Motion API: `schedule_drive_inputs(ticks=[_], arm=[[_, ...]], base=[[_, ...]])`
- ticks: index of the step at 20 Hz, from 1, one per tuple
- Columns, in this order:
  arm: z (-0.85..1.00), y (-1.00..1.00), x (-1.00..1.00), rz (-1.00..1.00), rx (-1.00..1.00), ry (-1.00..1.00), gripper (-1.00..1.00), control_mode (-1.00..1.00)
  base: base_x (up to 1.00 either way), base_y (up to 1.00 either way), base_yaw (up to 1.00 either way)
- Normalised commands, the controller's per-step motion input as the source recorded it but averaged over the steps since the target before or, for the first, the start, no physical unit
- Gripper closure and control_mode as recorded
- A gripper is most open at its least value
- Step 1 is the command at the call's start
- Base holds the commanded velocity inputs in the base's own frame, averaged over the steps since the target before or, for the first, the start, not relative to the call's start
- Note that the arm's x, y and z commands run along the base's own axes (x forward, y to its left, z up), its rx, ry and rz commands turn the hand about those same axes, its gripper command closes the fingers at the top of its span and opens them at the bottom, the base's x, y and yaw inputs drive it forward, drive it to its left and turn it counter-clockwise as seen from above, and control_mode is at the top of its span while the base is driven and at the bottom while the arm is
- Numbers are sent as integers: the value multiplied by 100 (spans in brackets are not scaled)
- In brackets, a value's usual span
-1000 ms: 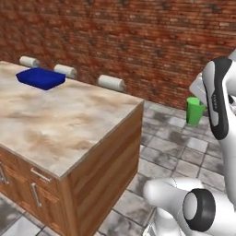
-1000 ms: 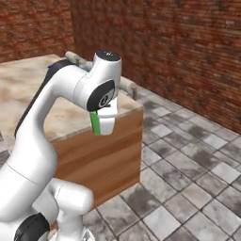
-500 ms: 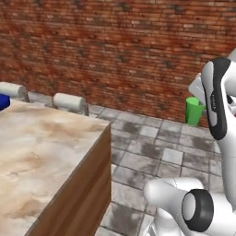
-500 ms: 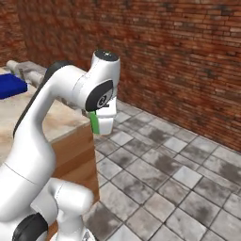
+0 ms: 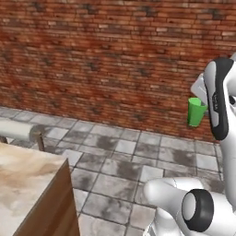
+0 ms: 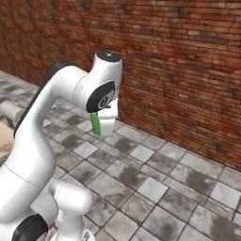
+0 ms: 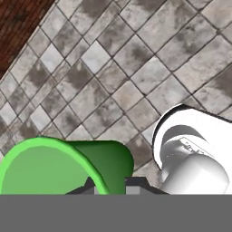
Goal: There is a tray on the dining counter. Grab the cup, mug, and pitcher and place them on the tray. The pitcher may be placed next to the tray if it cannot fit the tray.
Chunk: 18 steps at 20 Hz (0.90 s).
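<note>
Early in the task, by the look of it. End effector (image 7: 111, 183) closed on the rim of a bright-green vessel (image 5: 196, 112), carried high beside the white arm, above the floor (image 6: 155, 183). Cup or mug: cannot tell, since no handle shows from these angles. Not yet set down; tray not in sight, so at least this delivery left, and likely the other two items.

Corner of the beige marbled surface (image 5: 23, 175) at lower left of the left base view, on a wooden base. Grey mottled floor tiles beyond. Red brick wall (image 5: 101, 60) behind.
</note>
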Motion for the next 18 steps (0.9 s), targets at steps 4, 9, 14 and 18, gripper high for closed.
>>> schedule_drive_inputs(ticks=[4,9,14,18], arm=[[0,0,0,0,0,0,100,100],[0,0,0,0,0,0,100,100],[0,0,0,0,0,0,100,100],[0,0,0,0,0,0,100,100]], base=[[100,-100,-6],[99,-100,-1],[92,-100,13],[91,-95,36]])
